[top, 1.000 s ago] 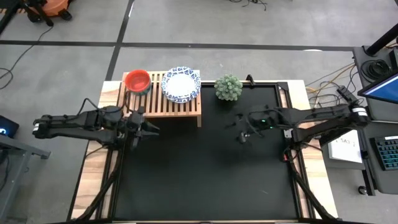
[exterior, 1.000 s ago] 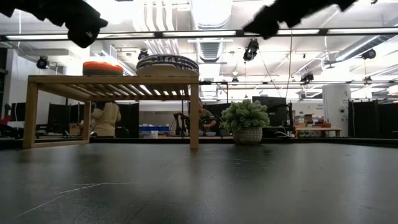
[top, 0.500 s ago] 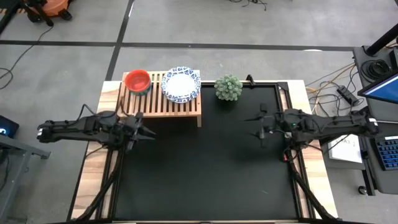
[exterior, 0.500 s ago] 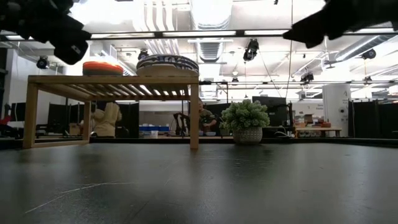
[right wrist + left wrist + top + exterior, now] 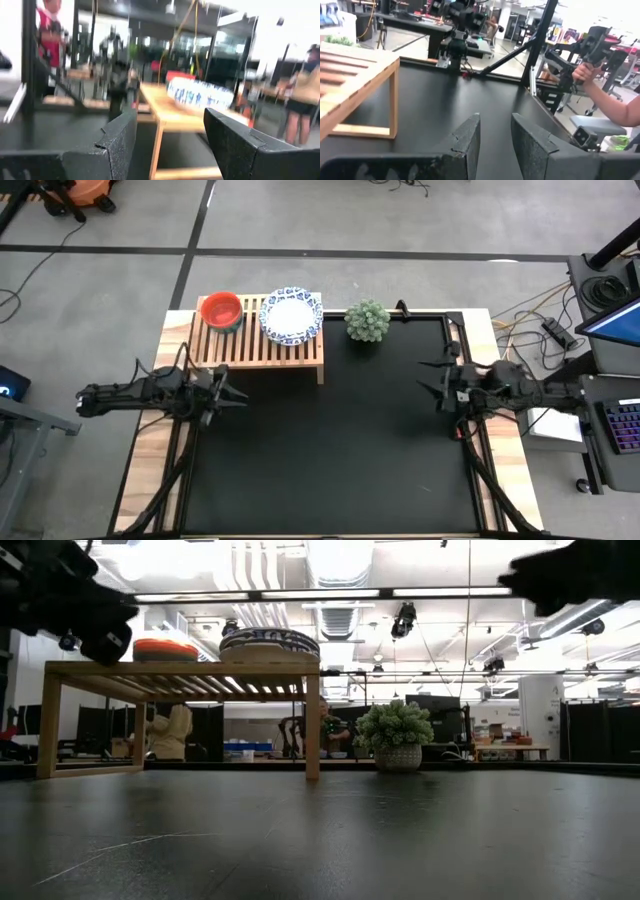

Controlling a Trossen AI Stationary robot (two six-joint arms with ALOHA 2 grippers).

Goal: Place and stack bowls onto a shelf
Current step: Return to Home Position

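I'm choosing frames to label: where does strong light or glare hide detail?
Low view: ceiling lights backlight the left gripper and right gripper into black shapes. Left wrist view: part of the room beyond the table burns out white. Right wrist view: the same. High view: even light, bowls and shelf plain to see.

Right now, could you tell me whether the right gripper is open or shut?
Open. In the right wrist view the right gripper has its two dark fingers spread wide apart, with nothing held between them.
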